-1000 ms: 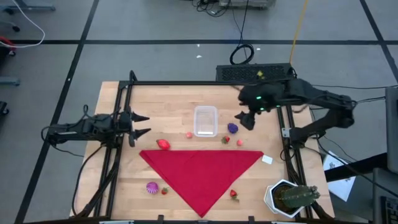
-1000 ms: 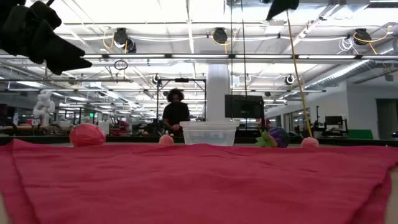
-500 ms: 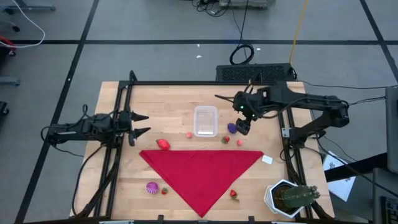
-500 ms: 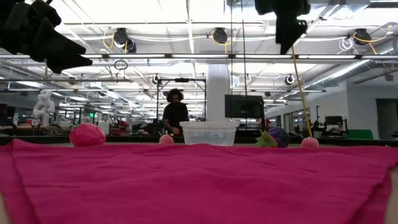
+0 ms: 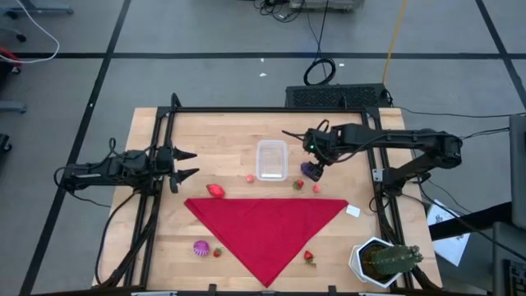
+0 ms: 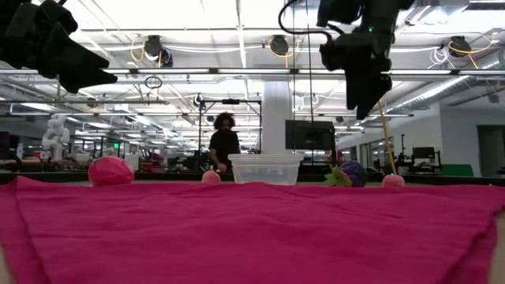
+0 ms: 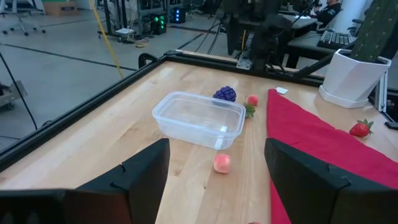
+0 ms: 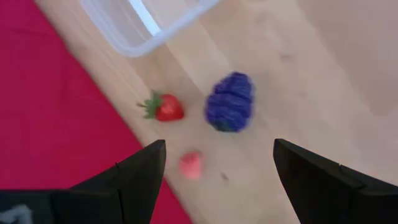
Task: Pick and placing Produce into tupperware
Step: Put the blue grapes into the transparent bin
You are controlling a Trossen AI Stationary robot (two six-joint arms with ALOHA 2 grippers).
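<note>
Swung in over purple berry [image 5: 308, 169] beside clear tub [image 5: 271, 159] within the second: right gripper [image 8: 214, 163], fingers spread wide, empty; tub still empty; fruit scattered on table [image 5: 222, 136]; left gripper [image 5: 186, 164] parked open, left edge; grab looked imminent.

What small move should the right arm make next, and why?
Probably lower straight down onto the purple fruit. The right gripper hangs open above it, well off the table in the low view, and the fruit lies free on the wood beside the clear tub, which looks empty. The left gripper waits open at the table's left.
</note>
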